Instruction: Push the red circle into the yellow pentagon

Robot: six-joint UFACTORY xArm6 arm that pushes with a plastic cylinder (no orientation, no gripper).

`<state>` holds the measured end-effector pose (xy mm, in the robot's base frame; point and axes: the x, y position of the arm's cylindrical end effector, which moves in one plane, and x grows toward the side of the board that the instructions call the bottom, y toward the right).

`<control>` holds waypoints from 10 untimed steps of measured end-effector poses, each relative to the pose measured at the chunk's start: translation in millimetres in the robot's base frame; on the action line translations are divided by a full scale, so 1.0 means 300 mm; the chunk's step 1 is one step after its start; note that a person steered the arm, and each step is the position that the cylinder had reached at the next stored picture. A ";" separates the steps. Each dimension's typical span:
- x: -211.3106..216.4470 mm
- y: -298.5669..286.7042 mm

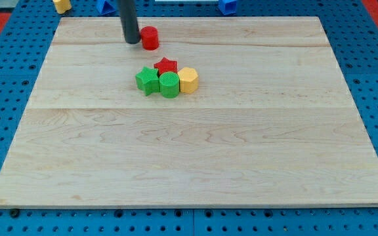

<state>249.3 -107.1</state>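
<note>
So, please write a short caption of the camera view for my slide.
My tip sits just left of the red circle, above a cluster with the yellow pentagon on the wooden board.

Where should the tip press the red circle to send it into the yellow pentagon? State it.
My tip should press the red circle on its upper-left side wall, since the yellow pentagon lies toward the view's lower right. The round wall may slip sideways, so push through its centre.

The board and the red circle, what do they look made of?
The board looks like pale unvarnished wood: grain lines and plank seams show. The red circle, beside my tip, seems matte plastic or painted wood; its even colour leaves that open.
</note>
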 end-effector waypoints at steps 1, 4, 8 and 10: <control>-0.094 0.043; -0.018 0.307; 0.070 0.398; 0.025 0.183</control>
<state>256.8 -52.1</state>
